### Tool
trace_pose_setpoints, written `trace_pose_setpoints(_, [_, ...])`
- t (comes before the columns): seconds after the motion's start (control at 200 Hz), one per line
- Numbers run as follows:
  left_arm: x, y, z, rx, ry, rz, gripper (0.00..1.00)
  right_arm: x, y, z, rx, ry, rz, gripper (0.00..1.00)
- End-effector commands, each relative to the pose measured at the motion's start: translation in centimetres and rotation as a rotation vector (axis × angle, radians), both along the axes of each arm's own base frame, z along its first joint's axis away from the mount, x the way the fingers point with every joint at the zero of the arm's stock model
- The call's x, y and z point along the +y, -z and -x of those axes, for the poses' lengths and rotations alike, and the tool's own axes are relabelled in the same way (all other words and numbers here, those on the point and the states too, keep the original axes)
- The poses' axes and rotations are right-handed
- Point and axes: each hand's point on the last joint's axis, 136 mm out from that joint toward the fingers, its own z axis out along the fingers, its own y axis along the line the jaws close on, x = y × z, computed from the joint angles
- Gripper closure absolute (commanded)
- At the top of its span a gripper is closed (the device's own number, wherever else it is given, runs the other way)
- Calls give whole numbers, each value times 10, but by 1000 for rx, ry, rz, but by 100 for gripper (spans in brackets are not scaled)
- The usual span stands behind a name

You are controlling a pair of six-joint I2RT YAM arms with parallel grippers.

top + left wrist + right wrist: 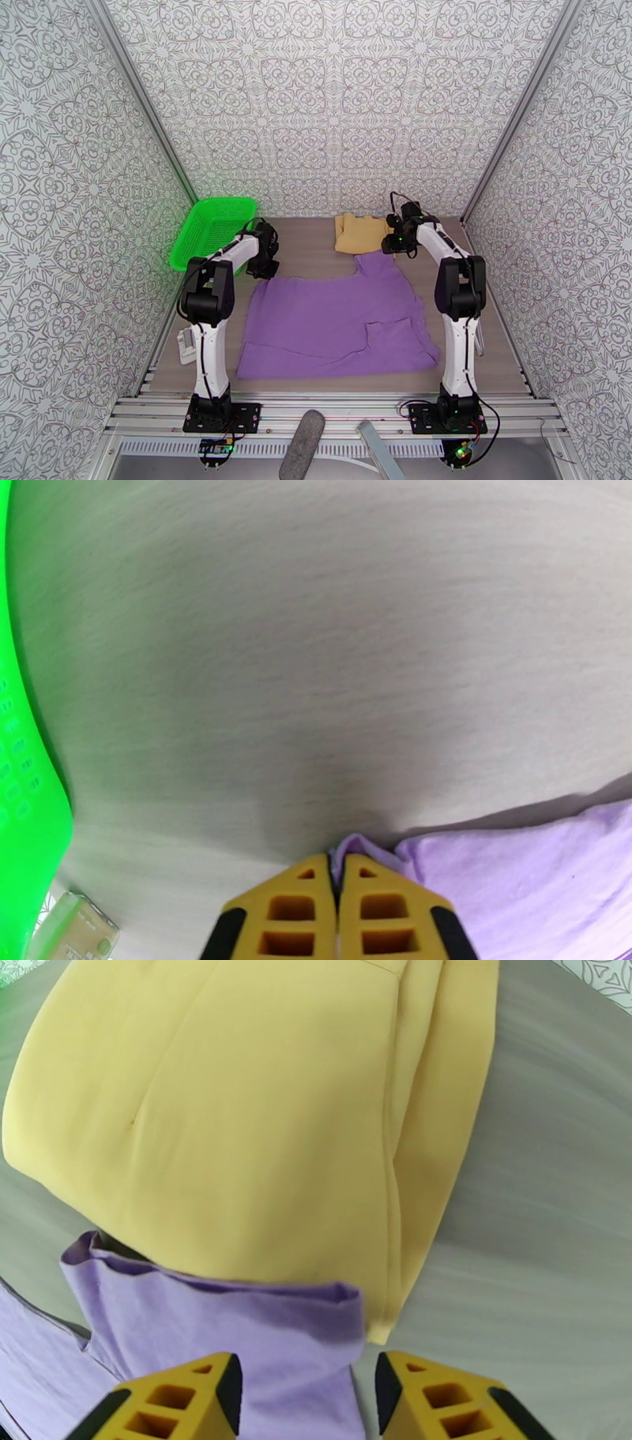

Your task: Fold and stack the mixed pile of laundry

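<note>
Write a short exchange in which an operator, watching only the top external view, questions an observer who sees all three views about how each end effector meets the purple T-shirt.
Operator: From above the left arm hides its tip. Has it caught the cloth?
Observer: Yes. In the left wrist view the left end effector is shut, with a corner of the purple T-shirt pinched at its fingertips.
Operator: And the right one, up by the far edge of the shirt?
Observer: In the right wrist view the right end effector is open. Its jaws stand apart on either side of a folded strip of the shirt, which appears to lap onto the mustard-tan garment.
</note>
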Motion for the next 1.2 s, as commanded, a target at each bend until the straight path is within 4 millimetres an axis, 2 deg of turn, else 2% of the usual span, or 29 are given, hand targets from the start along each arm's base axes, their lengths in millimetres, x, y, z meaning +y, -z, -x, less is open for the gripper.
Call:
trace_pose_setpoints(0.0, [-5,5,7,12,8,-6,100,-1,0,-9,-9,-21,-15,53])
trace_pose_setpoints(0.295, [-6,9,9,18,13,-19,100,0,11,-18,8,-16,-43,57])
trace_pose_setpoints(0.475, [-5,8,8,15,14,-23,100,2,13,-19,11,-13,-57,65])
trace_pose_setpoints(0.66, [-5,8,6,9,11,-21,100,1,8,-19,5,-4,-54,84])
trace_pose_setpoints(0.775, [-7,3,5,-11,1,-12,100,0,-7,-20,-23,4,-52,92])
trace_pose_setpoints(0.955, [-12,-15,3,-77,-38,26,100,0,-49,-12,-95,11,-64,100])
trace_pose_setpoints(1.075, [-18,-26,5,-125,-67,66,100,2,-74,1,-144,15,-93,100])
trace_pose_setpoints(1.195, [-27,-34,10,-162,-77,90,100,5,-87,18,-166,18,-124,100])
